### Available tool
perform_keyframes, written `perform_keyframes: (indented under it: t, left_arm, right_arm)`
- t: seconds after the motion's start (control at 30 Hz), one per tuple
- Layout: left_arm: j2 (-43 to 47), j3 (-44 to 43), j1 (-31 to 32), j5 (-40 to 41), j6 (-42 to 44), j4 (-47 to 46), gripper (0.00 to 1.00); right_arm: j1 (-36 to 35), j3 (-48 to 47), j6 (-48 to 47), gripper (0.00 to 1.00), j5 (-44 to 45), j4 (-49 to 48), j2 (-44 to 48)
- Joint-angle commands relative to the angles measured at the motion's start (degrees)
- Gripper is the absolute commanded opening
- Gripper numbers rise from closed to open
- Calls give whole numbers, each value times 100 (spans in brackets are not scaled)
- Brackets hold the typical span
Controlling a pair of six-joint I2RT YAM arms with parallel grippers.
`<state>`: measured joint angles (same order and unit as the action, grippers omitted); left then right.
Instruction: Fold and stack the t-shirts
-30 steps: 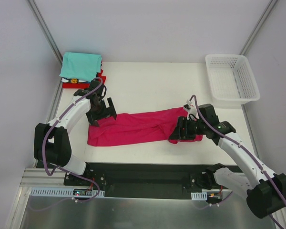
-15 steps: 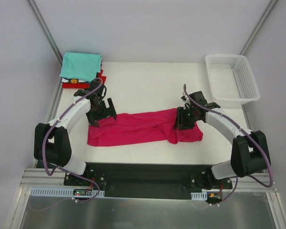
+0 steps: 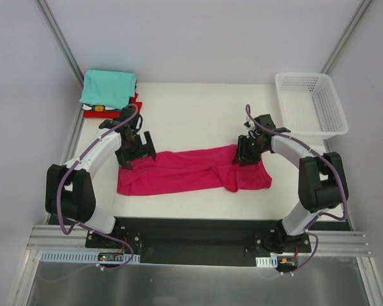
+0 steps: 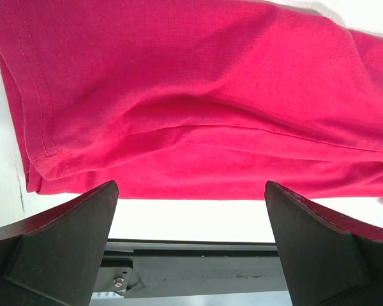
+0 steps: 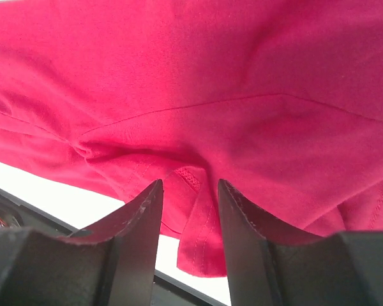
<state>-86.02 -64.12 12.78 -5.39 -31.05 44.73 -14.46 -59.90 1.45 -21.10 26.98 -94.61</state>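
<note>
- Across the near half of the table (image 3: 191, 115), magenta t-shirt (image 3: 191, 171) lying as a rumpled band; folded stack (image 3: 108, 89) at the far left corner.
- Over the band's far left end, left gripper (image 3: 137, 157), jaws wide, nothing held: lower onto the hem before closing.
- At the far right end, right gripper (image 3: 247, 154), jaws narrow about a cloth ridge; cannot tell whether pinched.
- Grip matching edges, lift together, keep cloth taut.

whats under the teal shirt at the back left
The edge of a folded red t-shirt and a white strip peek out beneath the teal t-shirt; the rest is covered.
</note>
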Motion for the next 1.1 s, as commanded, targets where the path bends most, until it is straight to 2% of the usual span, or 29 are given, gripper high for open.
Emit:
perform_keyframes:
  t: [0.0,0.3,0.8,1.07]
  left_arm:
    - [15,-57,32,99,81,45,99]
    - [24,-66,32,82,73,53,99]
    - [120,-66,32,82,46,97,99]
    - [199,-75,32,91,37,141,99]
  right_arm:
    - [31,-23,-31,43,-280,-202,-58]
    - [39,277,101,43,-526,-483,-146]
    - [-57,927,232,43,-816,-677,416]
    - [-347,752,347,43,-834,-501,724]
